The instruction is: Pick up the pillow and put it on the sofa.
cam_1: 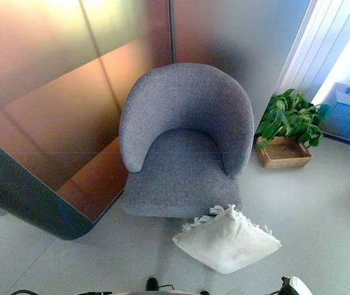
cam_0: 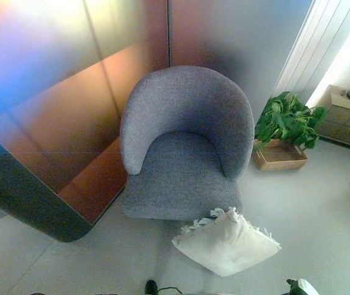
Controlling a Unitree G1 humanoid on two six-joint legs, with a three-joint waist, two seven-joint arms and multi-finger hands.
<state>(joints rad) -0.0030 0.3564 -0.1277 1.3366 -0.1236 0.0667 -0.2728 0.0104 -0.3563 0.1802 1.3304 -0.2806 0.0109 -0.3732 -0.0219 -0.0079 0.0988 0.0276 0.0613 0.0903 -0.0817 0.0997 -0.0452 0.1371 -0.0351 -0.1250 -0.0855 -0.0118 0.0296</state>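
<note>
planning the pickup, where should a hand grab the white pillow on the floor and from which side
Probably the pillow's near right corner, reached from the robot's side. The pillow stands propped up on the floor, its far fringed edge against the grey chair's front, so the near edges and right side are free. Only the right hand's fingertips show in view.

Pale floor [cam_0: 322, 203], grey sofa [cam_0: 184, 147], white pillow [cam_0: 227, 243] at its front, potted plant [cam_0: 285, 126] beside

Only the right hand's fingertips in view.
</note>
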